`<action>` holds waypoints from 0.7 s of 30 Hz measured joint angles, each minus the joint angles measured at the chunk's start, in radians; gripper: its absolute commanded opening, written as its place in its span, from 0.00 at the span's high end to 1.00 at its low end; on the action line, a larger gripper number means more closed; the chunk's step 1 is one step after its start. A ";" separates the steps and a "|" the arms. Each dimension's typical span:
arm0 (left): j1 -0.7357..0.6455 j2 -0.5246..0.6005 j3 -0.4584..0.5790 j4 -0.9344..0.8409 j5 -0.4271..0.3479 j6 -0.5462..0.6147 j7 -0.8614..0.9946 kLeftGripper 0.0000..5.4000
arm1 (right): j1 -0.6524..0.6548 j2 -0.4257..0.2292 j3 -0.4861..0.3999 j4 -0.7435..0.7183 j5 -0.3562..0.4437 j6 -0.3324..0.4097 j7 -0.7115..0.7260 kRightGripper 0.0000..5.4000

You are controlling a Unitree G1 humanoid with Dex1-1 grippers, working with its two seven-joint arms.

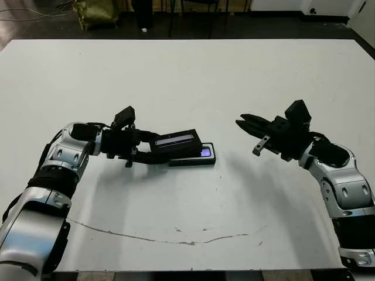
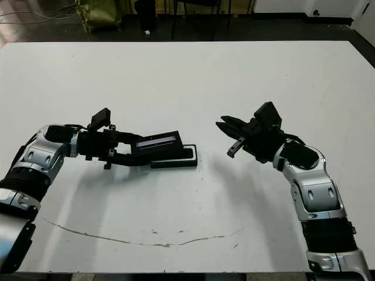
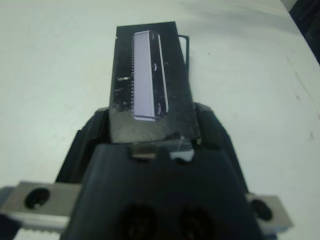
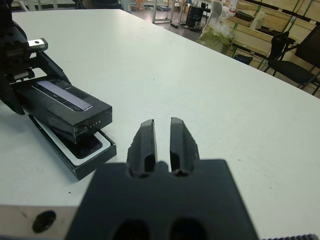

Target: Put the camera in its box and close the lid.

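The lid (image 1: pixel 174 142), a black slab with a pale strip, hangs tilted just above the box (image 1: pixel 196 159), and my left gripper (image 1: pixel 157 150) is shut on its near end. The left wrist view shows the lid (image 3: pixel 150 85) clamped between the fingers. The box (image 4: pixel 95 162) lies flat on the white table with its white lining showing. The camera (image 4: pixel 87 146) rests inside it, and its purplish spot (image 1: pixel 205 152) peeks out past the lid's right end. My right gripper (image 1: pixel 246 124) hovers to the right of the box, shut, with nothing held.
A thin dark scratch (image 1: pixel 146 237) runs across the table near its front edge. Beyond the far edge stand chair legs (image 1: pixel 196 17) and a yellow-green bag (image 1: pixel 96 12). Crates and chairs (image 4: pixel 280 45) show past the table in the right wrist view.
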 measured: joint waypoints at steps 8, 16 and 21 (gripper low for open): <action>0.001 -0.005 -0.013 -0.031 0.010 -0.009 -0.002 0.57 | 0.000 0.000 0.000 -0.001 0.000 0.000 0.002 1.00; 0.001 -0.009 -0.017 -0.041 0.010 -0.009 -0.010 0.57 | 0.000 0.000 0.000 -0.003 -0.001 -0.001 0.001 1.00; 0.001 -0.010 -0.020 -0.043 0.022 -0.009 -0.004 0.57 | 0.000 -0.002 0.000 -0.007 -0.009 -0.001 -0.001 1.00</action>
